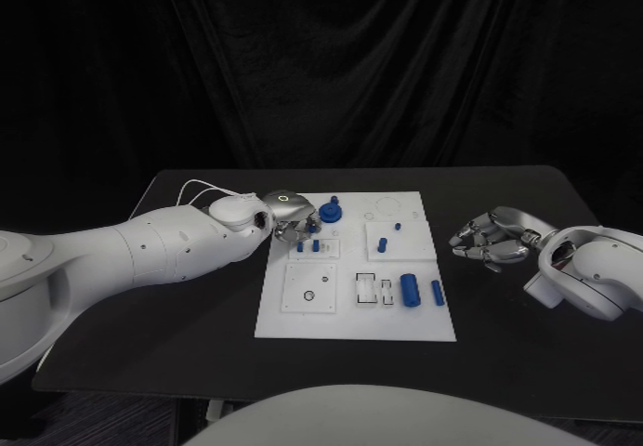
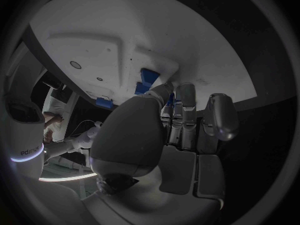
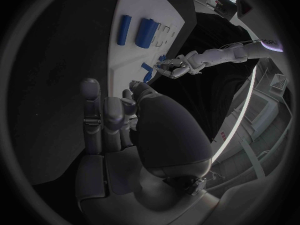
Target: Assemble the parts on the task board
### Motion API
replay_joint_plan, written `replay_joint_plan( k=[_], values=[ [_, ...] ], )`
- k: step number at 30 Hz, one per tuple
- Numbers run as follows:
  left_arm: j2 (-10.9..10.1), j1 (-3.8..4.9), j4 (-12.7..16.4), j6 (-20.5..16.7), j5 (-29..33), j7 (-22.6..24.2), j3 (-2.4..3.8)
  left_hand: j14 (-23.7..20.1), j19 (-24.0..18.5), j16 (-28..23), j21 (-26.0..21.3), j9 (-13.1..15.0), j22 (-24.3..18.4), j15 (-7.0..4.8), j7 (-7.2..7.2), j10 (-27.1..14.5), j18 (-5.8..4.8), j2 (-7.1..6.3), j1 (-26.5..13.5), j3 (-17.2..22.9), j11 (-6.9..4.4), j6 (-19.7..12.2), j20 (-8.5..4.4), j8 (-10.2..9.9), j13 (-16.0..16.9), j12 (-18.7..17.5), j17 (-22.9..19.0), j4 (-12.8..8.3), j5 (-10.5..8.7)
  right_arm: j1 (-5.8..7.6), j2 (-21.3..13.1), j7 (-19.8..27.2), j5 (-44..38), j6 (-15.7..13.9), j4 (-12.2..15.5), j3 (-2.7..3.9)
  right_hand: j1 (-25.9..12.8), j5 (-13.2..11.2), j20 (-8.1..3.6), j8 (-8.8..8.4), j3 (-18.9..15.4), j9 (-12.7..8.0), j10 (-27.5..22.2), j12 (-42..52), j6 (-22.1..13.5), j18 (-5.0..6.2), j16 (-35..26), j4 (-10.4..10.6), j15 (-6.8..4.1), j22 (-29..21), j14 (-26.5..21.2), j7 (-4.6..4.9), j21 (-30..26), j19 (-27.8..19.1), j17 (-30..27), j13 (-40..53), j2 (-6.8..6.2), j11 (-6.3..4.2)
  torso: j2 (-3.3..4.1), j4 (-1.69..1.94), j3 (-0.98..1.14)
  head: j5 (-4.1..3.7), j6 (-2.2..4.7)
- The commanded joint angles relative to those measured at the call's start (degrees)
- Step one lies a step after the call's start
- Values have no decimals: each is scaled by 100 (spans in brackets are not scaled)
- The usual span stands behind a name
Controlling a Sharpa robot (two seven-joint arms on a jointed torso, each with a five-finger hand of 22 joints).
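The task board [image 1: 351, 316] lies in the middle of the black bench [image 1: 161, 325], its long axis running away from the robot. On the board, two blue cylinders [image 1: 412, 290] lie side by side near its right edge, long axes parallel to the board's length; a smaller blue part [image 1: 382, 245] lies farther back, and a blue peg [image 1: 333, 210] stands upright near the board's far left corner.

The left robot hand [image 1: 293, 221] is over the board's far left part, beside the peg. The left wrist view shows what the head view hides: its fingers [image 2: 186, 97] are curled down close to small blue parts [image 2: 147, 78] at a raised block on the board, though whether they pinch anything I cannot tell.

The right robot hand [image 1: 491, 239] is off the board's right edge, over the bench, fingers curled in, holding nothing; the right wrist view shows the two cylinders [image 3: 147, 32] beyond its fingertips.
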Motion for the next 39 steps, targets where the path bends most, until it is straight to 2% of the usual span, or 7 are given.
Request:
replay_joint_plan(
  k=[1,11,22,29,33,36,39],
  values=[
    [5,-13,-14,96,-8,-107,1,-61,-42,-46,-74,-70,863,16,-34,-68,80,-21,-56,-29,29,-219,17,-16,-29,-58,-62,21,-63,-16,-9,-96,-1,62,8,3,-1,-20,6,34,3,-3,-42,-24,45,53,-38,38,17,-6,-30,7,-21,-26,-9,-7,67,3,1,1,-3,16,1],
    [-23,-17,-31,-125,-8,-175,1,-105,-64,-72,-222,-339,842,71,-171,-135,98,-56,-106,-53,93,-851,55,-14,-74,-160,-181,66,-129,-16,-10,-105,-1,98,9,3,0,-25,6,37,0,-3,-45,-24,51,53,-35,37,16,-8,-29,6,-27,-27,-6,-9,64,3,-1,10,-2,8,1],
    [-89,-18,-59,-323,-8,-202,1,-185,-152,-148,-412,-376,793,71,-131,-118,131,-41,-116,-58,78,-812,61,33,-66,-153,-262,79,-133,-16,-29,-127,-1,126,17,3,2,-30,6,41,-2,-2,-48,-25,61,52,-37,36,16,-6,-31,4,-24,-25,-9,-11,64,2,3,9,-5,2,1],
    [-275,-17,55,-799,-8,-176,1,-247,-234,-223,-594,-401,749,47,-104,-76,159,-70,-81,-61,34,-647,59,83,-41,-117,-308,58,-125,-14,-65,-131,-1,93,41,3,2,-34,6,43,-4,-2,-51,-26,65,53,-40,36,15,-7,-32,4,-29,-26,-12,-14,62,2,2,3,-4,25,1],
    [-608,-2,396,-1494,45,-250,15,-422,-579,-481,-1219,-459,591,59,-44,-91,256,-132,-14,-15,39,-523,76,88,-18,-103,-425,39,-114,14,-156,-137,-30,-13,107,4,12,-36,6,50,-13,-2,-107,-65,82,66,-88,28,15,-33,-59,0,-115,-53,-60,-72,42,0,3,5,-3,44,1],
    [-949,73,751,-2031,581,-113,30,-646,-1165,-740,-2254,-511,326,75,-67,-215,415,-209,75,68,5,-443,105,87,1,-97,-526,40,-80,142,-210,-148,-71,-132,153,4,48,1,5,53,-11,-7,-201,-133,96,74,-126,9,15,-52,-89,-1,-185,-78,-96,-162,24,-1,1,7,-6,75,1],
    [-1253,143,1060,-2383,1251,223,36,-1043,-2107,-1035,-3773,-583,-61,264,159,-519,594,-263,123,125,252,-442,190,46,32,-48,-613,57,86,316,-213,-176,-122,-202,189,4,73,34,7,50,-5,-15,-389,-283,101,80,-153,4,19,-66,-113,4,-245,-99,-122,-356,13,5,-3,2,-8,137,1]
  ],
)
